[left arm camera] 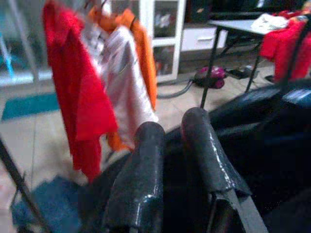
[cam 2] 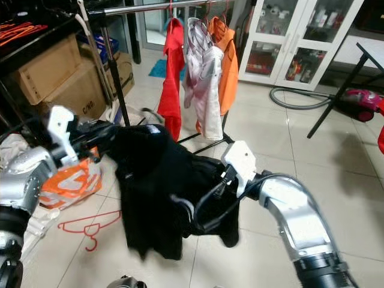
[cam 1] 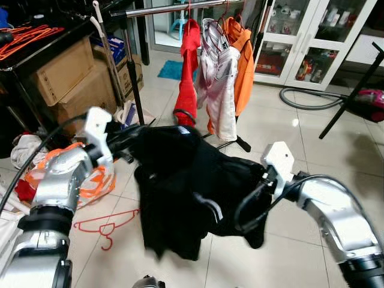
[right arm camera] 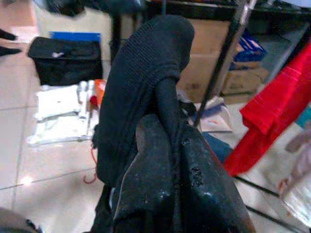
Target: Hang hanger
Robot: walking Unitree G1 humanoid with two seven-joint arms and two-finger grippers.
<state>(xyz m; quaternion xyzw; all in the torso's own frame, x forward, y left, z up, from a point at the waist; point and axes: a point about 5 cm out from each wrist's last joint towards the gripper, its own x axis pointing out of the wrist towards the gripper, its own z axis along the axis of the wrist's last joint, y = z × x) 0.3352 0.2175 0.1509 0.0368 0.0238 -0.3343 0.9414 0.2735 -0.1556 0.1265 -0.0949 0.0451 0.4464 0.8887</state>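
Tiled floor (cam 1: 288, 252), pale and glossy, cluttered room.

Right gripper (right arm camera: 165, 145): both fingers pinched together on a fold of the black garment (cam 1: 186, 192), which drapes from it.

Left gripper (left arm camera: 175, 145): fingers a little apart, lying against the same black garment at its upper edge; whether they grip it cannot be told.

Below the left gripper, on the floor: a red hanger (cam 1: 105, 227), lying flat; beside it an orange-and-white bag (cam 1: 96, 180).

Beyond the left gripper: cardboard boxes (cam 1: 72, 81), print too small to read.

Beyond both grippers: a metal clothes rail (cam 1: 174, 8) holding a red shirt (cam 1: 187, 78), a white shirt (cam 1: 221, 84) and an orange shirt (cam 1: 243, 66); these stand between the grippers and a white glass-door cabinet (cam 1: 306, 36).

Past the right gripper: a grey hose (cam 1: 306, 102) and a pink vacuum cleaner (cam 1: 373, 99).
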